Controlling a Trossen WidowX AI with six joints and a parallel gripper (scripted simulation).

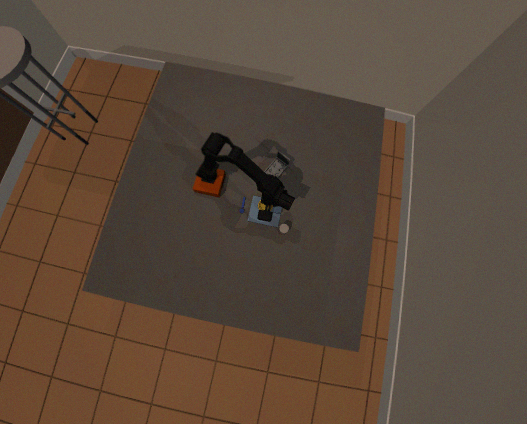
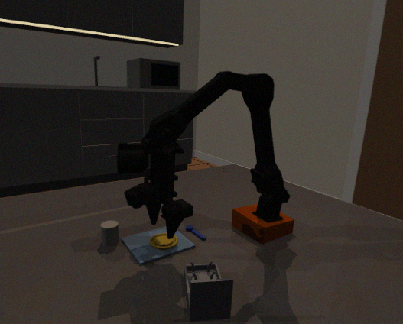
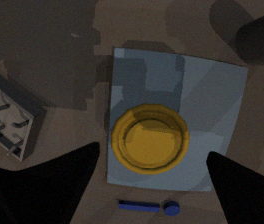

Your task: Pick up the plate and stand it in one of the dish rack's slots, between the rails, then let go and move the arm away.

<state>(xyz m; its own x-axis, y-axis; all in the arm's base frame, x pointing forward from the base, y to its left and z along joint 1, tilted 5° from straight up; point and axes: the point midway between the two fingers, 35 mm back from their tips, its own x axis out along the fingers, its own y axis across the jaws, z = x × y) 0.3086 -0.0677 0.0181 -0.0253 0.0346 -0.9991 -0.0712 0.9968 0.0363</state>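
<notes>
A yellow round plate [image 1: 261,205] [image 2: 164,241] [image 3: 150,140] lies flat on a light blue board. My gripper [image 2: 162,231] [image 3: 153,153] is open and empty, pointing down above the plate. In the wrist view the fingertips stand to the left and right of the plate, with a gap on either side. The dish rack [image 1: 277,166] [image 2: 210,298] [image 3: 14,112] is a grey tray with upright hooked rails; nothing stands in it. In the wrist view only part of the rack shows, at the left edge.
The blue board [image 1: 254,218] [image 2: 140,255] [image 3: 215,85] lies under the plate. A pale cylinder [image 1: 284,228] [image 2: 110,234] [image 3: 263,39] stands by one board corner. A blue spoon-like object [image 1: 243,205] [image 2: 196,233] [image 3: 140,206] lies beside the board. The arm stands on an orange base [image 1: 208,186] [image 2: 261,231].
</notes>
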